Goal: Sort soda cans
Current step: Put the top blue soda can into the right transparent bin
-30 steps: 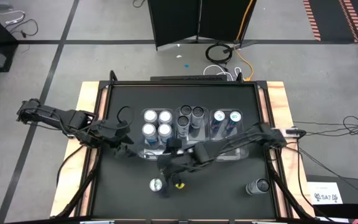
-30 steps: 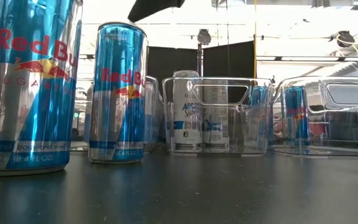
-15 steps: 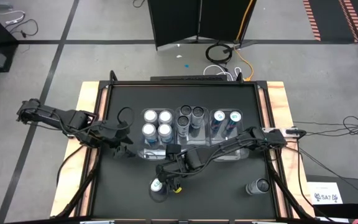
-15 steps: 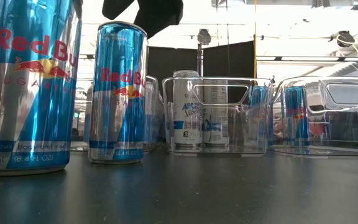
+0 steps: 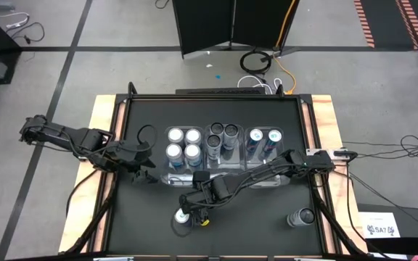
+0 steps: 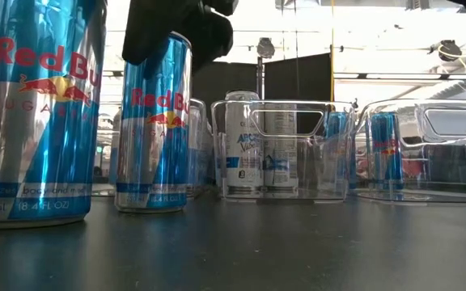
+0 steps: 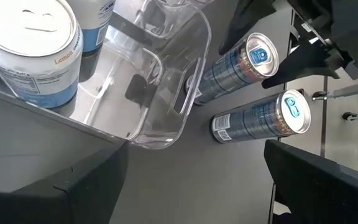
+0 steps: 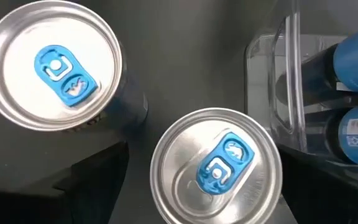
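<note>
While most soda cans (image 5: pixel 183 144) already stand in the clear bins (image 5: pixel 267 177), the right gripper (image 5: pixel 187 210), jaws spread, hovers over a loose near can (image 6: pixel 154 121); the left gripper (image 5: pixel 145 174) waits, jaws spread.

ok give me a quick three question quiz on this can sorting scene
1. Which arm's end effector hangs over the blue can? A left, B right.
2. True or false: the right end effector is shut on that can.
3. How many white-topped cans stand in the leftmost bin?
Key: 1 B. 2 false, its jaws stand open. 3 four.
</note>
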`<act>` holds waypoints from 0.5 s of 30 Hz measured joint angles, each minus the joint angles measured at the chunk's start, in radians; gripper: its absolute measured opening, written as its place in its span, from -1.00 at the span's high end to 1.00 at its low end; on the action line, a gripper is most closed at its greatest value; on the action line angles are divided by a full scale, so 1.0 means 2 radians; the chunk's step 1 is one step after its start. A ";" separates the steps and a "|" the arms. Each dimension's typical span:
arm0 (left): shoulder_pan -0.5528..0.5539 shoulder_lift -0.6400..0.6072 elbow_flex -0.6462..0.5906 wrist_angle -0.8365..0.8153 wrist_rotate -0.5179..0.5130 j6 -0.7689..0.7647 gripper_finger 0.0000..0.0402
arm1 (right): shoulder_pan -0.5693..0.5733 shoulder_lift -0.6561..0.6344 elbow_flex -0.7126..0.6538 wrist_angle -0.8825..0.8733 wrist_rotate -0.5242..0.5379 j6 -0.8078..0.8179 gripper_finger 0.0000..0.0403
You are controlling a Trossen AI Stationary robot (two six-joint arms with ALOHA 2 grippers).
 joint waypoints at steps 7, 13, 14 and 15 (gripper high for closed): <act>0.000 0.000 0.000 0.000 0.000 0.000 -0.90 | 0.000 0.004 0.000 -0.003 -0.001 0.004 -0.63; 0.000 0.000 0.000 0.000 0.000 0.000 -0.90 | -0.001 0.004 0.000 -0.005 -0.003 0.016 -0.17; 0.000 0.000 0.000 0.000 0.000 0.000 -0.90 | -0.001 0.004 0.000 -0.005 -0.004 0.021 -0.11; 0.000 0.000 0.000 0.000 0.000 0.001 -0.90 | -0.001 0.004 0.000 -0.005 -0.005 0.028 -0.09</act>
